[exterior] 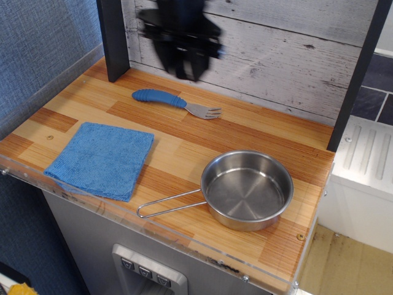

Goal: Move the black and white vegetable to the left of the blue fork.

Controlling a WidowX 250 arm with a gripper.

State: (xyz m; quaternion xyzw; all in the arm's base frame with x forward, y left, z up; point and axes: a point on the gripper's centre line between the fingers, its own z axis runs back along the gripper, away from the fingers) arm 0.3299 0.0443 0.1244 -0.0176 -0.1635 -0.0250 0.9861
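Note:
The blue fork point(169, 100) lies on the wooden counter point(184, 144) at the back, handle to the left and grey tines to the right. My gripper point(186, 72) is a dark motion-blurred shape in the air above and just behind the fork's handle, fingers pointing down and close together. The black and white vegetable is nowhere on the counter. The blur hides it between the fingers.
A folded blue cloth point(101, 158) lies at the front left. A steel pot point(247, 189) with a wire handle stands at the front right. A black post point(112, 40) stands at the back left and another point(356, 74) at the right. A plank wall runs behind.

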